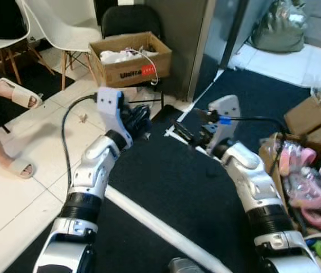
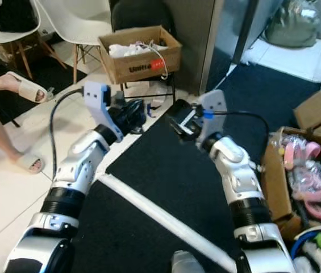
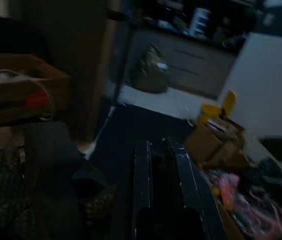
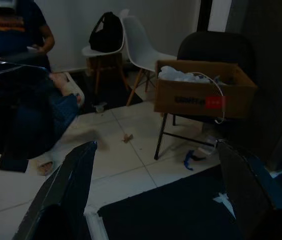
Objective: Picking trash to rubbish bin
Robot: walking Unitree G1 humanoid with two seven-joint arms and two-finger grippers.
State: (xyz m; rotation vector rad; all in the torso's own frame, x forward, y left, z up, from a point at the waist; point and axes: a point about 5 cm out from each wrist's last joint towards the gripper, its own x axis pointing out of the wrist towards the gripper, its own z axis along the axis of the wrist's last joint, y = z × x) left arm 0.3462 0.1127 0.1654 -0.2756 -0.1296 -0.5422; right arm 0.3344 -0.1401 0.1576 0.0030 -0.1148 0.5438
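We see the left gripper over the carpet's edge, fingers narrow, possibly on a dark object, too dim to confirm. Right gripper fingers spread wide, empty. Trash scrap lies on the tile floor near the box.

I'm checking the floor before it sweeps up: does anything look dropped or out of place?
Yes. A small brown scrap lies loose on the white tiles, and a blue scrap lies by the legs of the chair holding the cardboard box. A white cable spills over the box's edge. Right gripper is open, aimed that way.
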